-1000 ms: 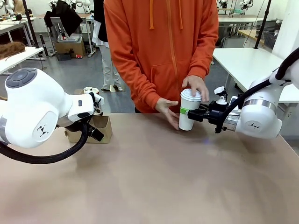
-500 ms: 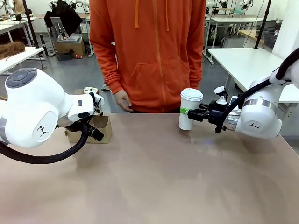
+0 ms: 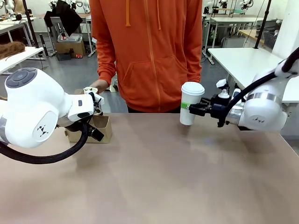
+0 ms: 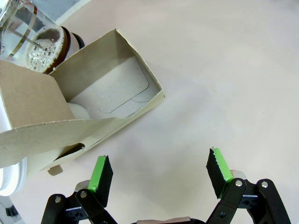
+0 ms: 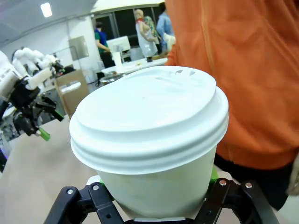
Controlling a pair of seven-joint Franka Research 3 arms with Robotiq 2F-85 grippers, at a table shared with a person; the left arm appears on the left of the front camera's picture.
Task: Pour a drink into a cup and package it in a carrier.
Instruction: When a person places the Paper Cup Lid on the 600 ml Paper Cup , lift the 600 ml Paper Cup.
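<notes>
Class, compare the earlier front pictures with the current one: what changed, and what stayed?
The person let go of the cup and drew back. The right gripper, shut on the cup, lifted it slightly. The left gripper, open, and the carrier stayed put.

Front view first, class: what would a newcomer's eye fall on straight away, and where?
The person's bright orange hoodie at the table's far side catches the eye first. Next comes the lidded white cup, clamped in the right gripper's fingers right of centre. At the left, the brown carrier sits by the big white left arm, with the left gripper open beside it.
</notes>
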